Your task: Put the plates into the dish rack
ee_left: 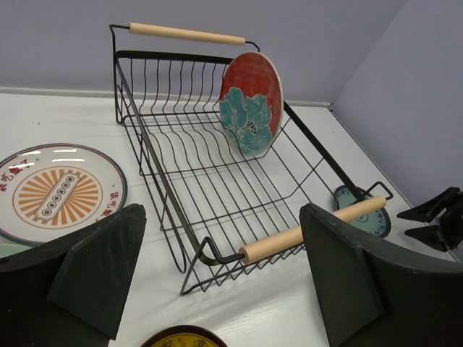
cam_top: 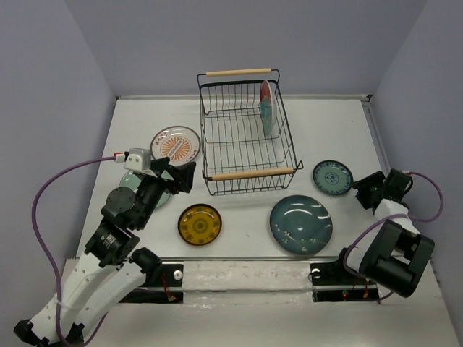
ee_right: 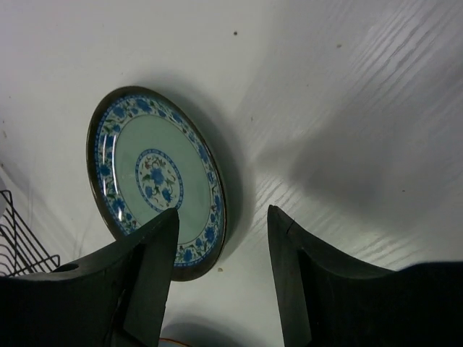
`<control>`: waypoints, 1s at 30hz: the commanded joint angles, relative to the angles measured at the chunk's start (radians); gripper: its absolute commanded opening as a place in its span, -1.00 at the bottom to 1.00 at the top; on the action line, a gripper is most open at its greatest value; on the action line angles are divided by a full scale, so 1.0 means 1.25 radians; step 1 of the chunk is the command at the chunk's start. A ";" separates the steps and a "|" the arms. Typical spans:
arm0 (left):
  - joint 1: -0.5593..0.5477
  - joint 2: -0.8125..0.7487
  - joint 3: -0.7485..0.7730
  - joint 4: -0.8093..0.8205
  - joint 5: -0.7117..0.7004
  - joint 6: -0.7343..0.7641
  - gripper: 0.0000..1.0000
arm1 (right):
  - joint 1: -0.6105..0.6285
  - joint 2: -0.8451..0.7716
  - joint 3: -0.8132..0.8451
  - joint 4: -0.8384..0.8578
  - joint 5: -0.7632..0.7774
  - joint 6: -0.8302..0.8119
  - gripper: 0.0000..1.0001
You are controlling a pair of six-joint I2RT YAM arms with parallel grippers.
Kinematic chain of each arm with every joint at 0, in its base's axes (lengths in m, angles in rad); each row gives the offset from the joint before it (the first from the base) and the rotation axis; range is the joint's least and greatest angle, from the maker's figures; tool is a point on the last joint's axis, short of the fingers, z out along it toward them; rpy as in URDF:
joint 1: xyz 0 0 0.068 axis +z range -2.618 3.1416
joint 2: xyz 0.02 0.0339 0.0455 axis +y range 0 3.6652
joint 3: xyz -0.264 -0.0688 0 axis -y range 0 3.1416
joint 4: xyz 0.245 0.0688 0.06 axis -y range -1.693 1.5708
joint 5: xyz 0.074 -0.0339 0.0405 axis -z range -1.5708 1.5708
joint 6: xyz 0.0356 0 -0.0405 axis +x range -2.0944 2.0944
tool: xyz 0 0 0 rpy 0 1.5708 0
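Dish rack: top centre of my overhead view, with the red flowered plate upright inside, right side. Left gripper: fingers wide, empty. Right gripper: I see its fingers parted, empty, just beside the small teal plate, right of the rack.

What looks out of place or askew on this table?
Nothing stands out. The red flowered plate stands on edge inside the dish rack, as a racked plate should; the other five plates lie flat on the table.
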 commanded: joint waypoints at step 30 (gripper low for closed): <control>-0.007 -0.004 0.032 0.029 0.005 0.013 0.98 | 0.035 -0.079 0.112 0.127 0.018 0.058 -0.86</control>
